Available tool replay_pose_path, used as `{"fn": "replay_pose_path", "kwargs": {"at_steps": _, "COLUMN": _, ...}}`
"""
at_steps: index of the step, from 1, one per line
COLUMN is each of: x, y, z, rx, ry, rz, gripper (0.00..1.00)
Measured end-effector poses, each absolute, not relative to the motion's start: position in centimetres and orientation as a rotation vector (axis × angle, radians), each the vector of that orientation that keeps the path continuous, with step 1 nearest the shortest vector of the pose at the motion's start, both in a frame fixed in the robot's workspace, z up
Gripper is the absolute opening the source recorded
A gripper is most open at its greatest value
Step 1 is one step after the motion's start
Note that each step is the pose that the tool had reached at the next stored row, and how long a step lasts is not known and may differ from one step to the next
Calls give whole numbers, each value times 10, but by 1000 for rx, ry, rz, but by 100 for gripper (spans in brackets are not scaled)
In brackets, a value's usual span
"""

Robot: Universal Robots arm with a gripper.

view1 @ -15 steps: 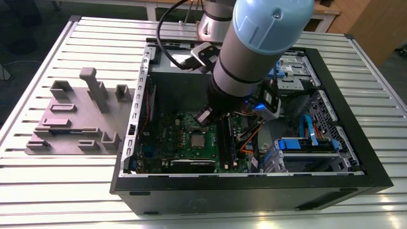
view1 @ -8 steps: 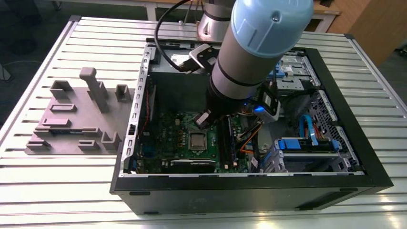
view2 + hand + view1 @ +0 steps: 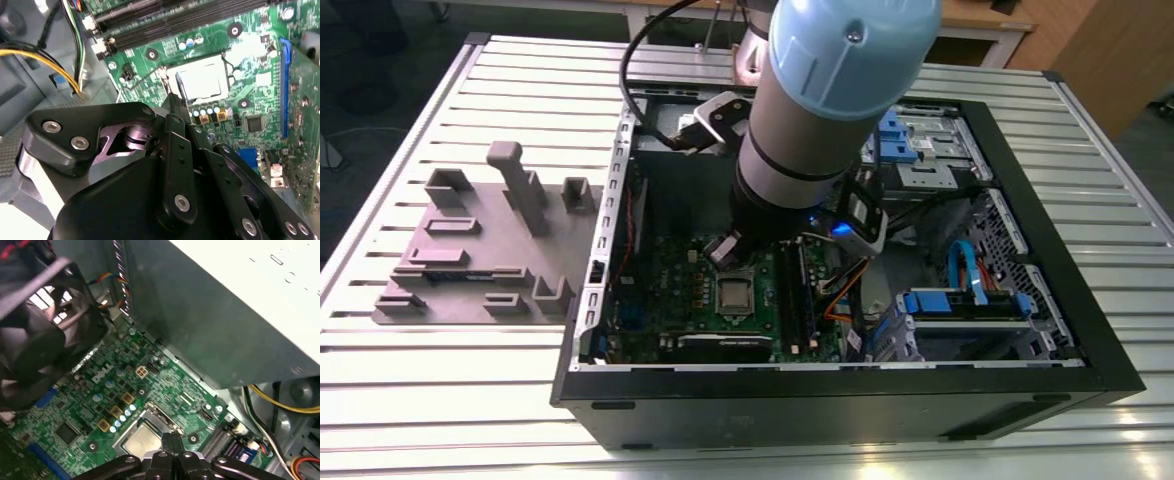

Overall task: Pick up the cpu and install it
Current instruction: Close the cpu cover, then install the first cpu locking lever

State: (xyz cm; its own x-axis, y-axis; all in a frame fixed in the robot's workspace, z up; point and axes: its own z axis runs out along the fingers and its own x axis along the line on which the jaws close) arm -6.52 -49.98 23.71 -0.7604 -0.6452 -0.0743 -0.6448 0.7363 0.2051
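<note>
The arm reaches down into the open case on the bench. The cpu sits flat in the socket of the green board, near the board's middle; both wrist views show it there too. The gripper hangs just above the cpu's edge, fingers pressed together with nothing between them. A grey fixture lies on the bench beside the case.
</note>
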Motion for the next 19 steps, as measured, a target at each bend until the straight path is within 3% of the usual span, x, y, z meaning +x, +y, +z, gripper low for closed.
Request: {"fn": "replay_pose_path", "kwargs": {"at_steps": 19, "x": -64, "y": -500, "z": 237, "rx": 1087, "ry": -2926, "rz": -344, "gripper": 10}}
